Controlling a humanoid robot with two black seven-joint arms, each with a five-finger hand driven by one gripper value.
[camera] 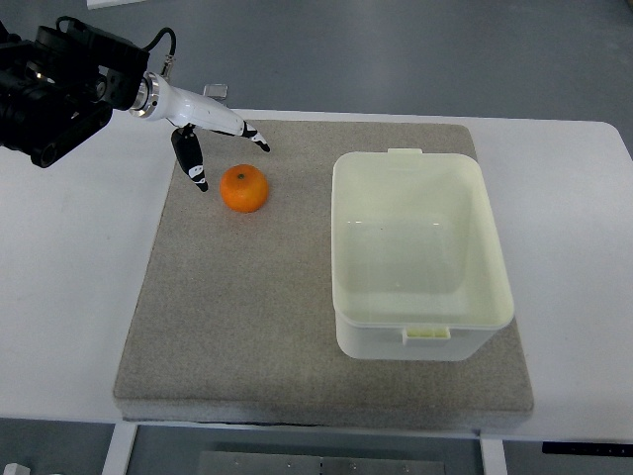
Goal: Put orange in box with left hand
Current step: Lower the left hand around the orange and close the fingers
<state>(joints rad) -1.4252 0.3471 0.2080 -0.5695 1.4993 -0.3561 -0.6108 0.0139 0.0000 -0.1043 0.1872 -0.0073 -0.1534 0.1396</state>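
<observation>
Top view of the work surface, read from left to right. At far left the left arm enters from the upper corner, its dark housing over the white table [69, 297]; the left hand [213, 139] reaches out over the upper-left corner of the grey felt mat [247, 327], its black-tipped fingers [194, 163] spread apart and holding nothing, one pointing down beside the fruit, another stretched toward its far side. Just to the right of those fingers, close but apparently not touching, the orange [244, 188] sits on the mat, stem end up, in the mat's upper-left part and well apart from the container. Judged by appearance, the fruit is light, round and firm with a slightly yielding peel; it may roll if nudged sideways, so a grasp across its widest girth, fingers on opposite sides, seems safest. Further right stands the box [423, 327], a pale, open, lidless plastic tub, empty inside, resting on the mat's right half. The right hand does not appear.
</observation>
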